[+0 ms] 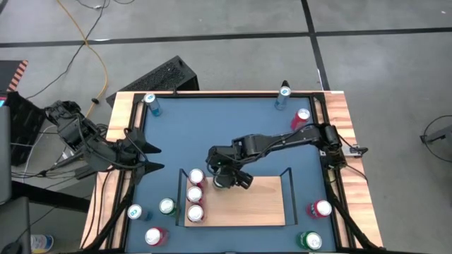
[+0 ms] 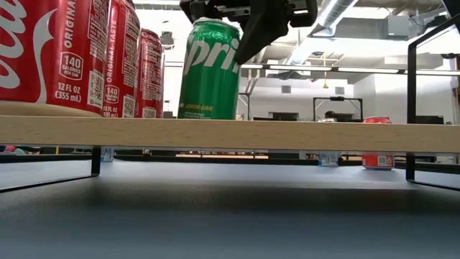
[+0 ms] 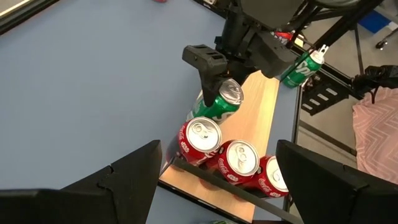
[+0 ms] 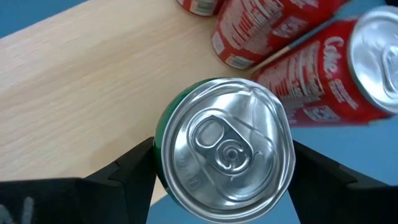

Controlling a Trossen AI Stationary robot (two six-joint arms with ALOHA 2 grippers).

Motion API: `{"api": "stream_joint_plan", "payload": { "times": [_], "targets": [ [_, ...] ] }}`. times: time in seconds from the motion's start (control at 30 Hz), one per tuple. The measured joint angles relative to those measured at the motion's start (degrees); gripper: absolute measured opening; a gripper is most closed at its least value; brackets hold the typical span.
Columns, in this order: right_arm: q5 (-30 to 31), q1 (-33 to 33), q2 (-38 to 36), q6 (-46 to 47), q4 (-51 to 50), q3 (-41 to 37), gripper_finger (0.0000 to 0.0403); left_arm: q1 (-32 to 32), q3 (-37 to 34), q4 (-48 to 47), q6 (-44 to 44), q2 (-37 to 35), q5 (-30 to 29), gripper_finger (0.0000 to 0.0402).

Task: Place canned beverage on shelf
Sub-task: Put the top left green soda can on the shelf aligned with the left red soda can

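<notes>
The green can (image 2: 209,70) stands upright on the shelf (image 1: 265,204), just beside three red cans (image 1: 195,195) lined along one short end. The right gripper (image 1: 224,180) straddles its top, jaws spread on either side, not yet released. The left gripper (image 1: 157,156) waits over the counter (image 1: 212,120), jaws apart.

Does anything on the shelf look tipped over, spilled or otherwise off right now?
Nothing stands out. The three red cans stand upright in a row on the shelf, and the green can stands upright beside them between the right pincer's fingers. No spill shows.
</notes>
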Motion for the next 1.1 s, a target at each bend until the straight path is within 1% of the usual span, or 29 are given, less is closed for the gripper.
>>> {"api": "stream_joint_plan", "payload": {
  "times": [0.3, 0.6, 0.73, 0.93, 1.1],
  "targets": [
    [-0.77, 0.36, 0.09, -0.96, -0.32, 0.13, 0.0296, 0.00, 0.00, 0.00, 0.02, 0.00, -0.02, 0.0302],
    [-0.59, 0.58, 0.22, -0.99, 1.85, 0.13, 0.0296, 0.00, 0.00, 0.00, 0.02, 0.00, -0.28, 0.0302],
    [0.25, 0.80, 0.22, -0.86, 1.81, 0.13, 0.0296, -0.02, 0.00, 0.00, 0.04, 0.00, -0.38, 0.0302],
    [4.65, 1.15, 0.22, 5.41, 1.81, 0.17, 0.0298, -0.01, 0.00, -0.02, 0.04, 0.00, -1.32, 0.0302],
    [5.03, 1.42, 0.11, 5.57, 0.77, 0.22, 0.0308, 0.00, 0.00, -0.02, 0.07, 0.00, -1.53, 0.0302]
  ]
}}
